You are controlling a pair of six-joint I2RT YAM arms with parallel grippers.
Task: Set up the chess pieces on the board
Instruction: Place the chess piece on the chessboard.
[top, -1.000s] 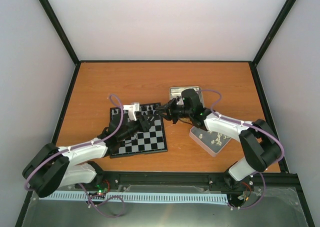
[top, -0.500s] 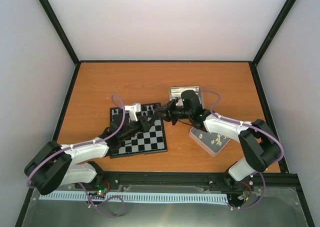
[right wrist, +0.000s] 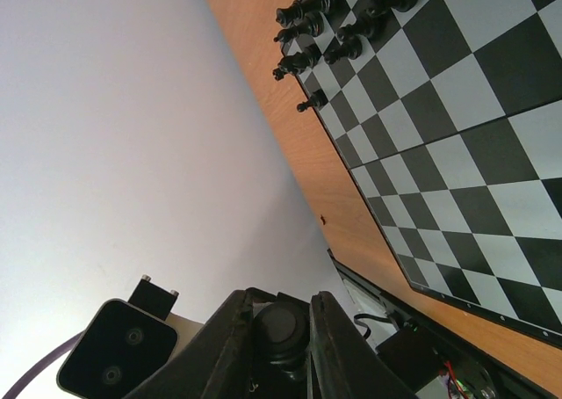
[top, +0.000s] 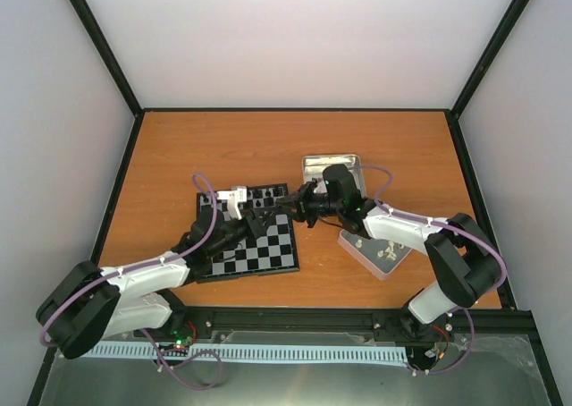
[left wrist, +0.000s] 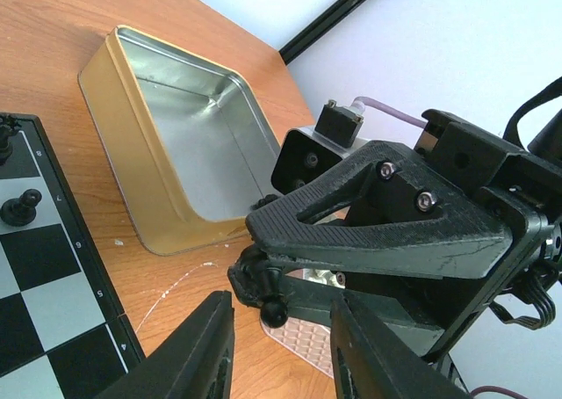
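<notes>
The board [top: 259, 249] lies in front of my left arm, with several black chess pieces [top: 214, 202] along its far-left rows. These pieces [right wrist: 307, 25] also show in the right wrist view above the board [right wrist: 457, 109]. My right gripper [top: 300, 207] hangs at the board's far right edge, shut on a black chess piece [right wrist: 283, 333]. That piece [left wrist: 272, 307] sticks out below the right gripper's tips in the left wrist view. My left gripper [left wrist: 281, 351] faces it, open, one finger on each side of the piece's round head without touching it.
An empty silver tin [top: 331, 166] stands just behind the right gripper and looks gold-sided in the left wrist view [left wrist: 189, 144]. A second shallow tin [top: 375, 249] holding cream-white pieces lies under the right forearm. Black frame rails edge the table.
The right gripper has dipped slightly toward the board's edge, still holding the piece. The left gripper has drawn back slightly to the left, and its jaws stand narrower than a second ago.
</notes>
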